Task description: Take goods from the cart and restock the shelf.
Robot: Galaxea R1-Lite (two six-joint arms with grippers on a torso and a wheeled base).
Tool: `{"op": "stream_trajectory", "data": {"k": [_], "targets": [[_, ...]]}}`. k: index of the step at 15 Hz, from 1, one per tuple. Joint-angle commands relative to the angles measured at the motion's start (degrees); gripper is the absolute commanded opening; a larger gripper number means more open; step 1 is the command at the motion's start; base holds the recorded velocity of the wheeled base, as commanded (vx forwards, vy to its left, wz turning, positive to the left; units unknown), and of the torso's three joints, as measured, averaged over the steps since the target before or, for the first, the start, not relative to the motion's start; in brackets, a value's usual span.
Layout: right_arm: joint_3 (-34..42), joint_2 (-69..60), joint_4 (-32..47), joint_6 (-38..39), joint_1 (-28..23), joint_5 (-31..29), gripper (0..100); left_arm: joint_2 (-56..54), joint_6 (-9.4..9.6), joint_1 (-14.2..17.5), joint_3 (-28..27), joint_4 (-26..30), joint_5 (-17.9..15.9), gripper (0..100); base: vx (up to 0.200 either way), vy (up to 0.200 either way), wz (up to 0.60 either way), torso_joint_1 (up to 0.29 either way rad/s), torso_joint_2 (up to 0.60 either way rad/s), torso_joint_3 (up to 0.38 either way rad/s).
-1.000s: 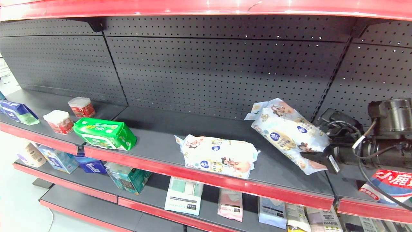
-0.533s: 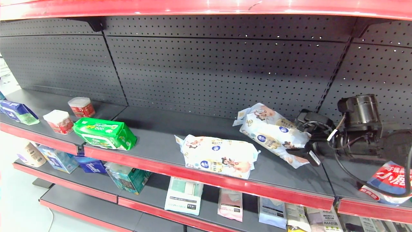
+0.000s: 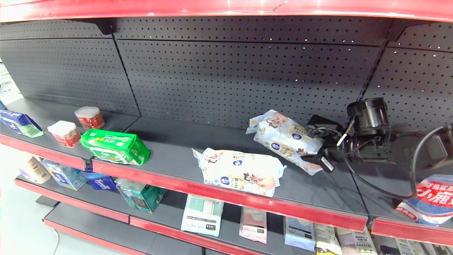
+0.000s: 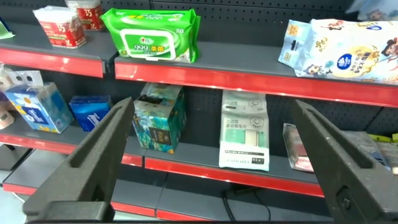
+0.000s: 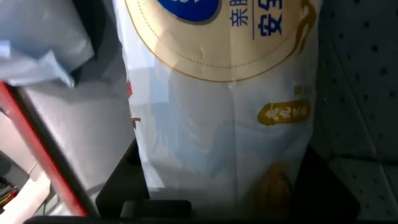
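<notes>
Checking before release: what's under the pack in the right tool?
Grey shelf board shows beneath the pack in the right tool; whether they touch is hidden by the pack.

White soft plastic pack printed with cartoon figures: 2. Small round tub with white lid and red label: 2. Green plastic wipes pack: 1. Blue-and-white soft pack: 1. Red, white and blue printed bag: 1. Teal cardboard box: 1. Dark blue tissue pack: 1. White flat pouch with green panel: 1.
</notes>
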Motion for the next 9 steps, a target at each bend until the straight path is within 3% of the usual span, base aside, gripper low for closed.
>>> {"op": "stream_trajectory", "data": {"k": [1, 9], "targets": [[-3.2, 2.8, 0.0, -0.4, 0.6, -0.2, 0, 0.0, -0.02, 0.0, 0.0, 0.0, 0.0, 100, 0.0, 0.0, 0.0, 0.0, 0.0, 0.0], [-9.0, 7.0, 2.4, -0.9, 2.9, -0.5, 0, 0.0, -0.02, 0.0, 0.0, 0.0, 0.0, 100, 0.0, 0.0, 0.0, 0.0, 0.0, 0.0]]}}
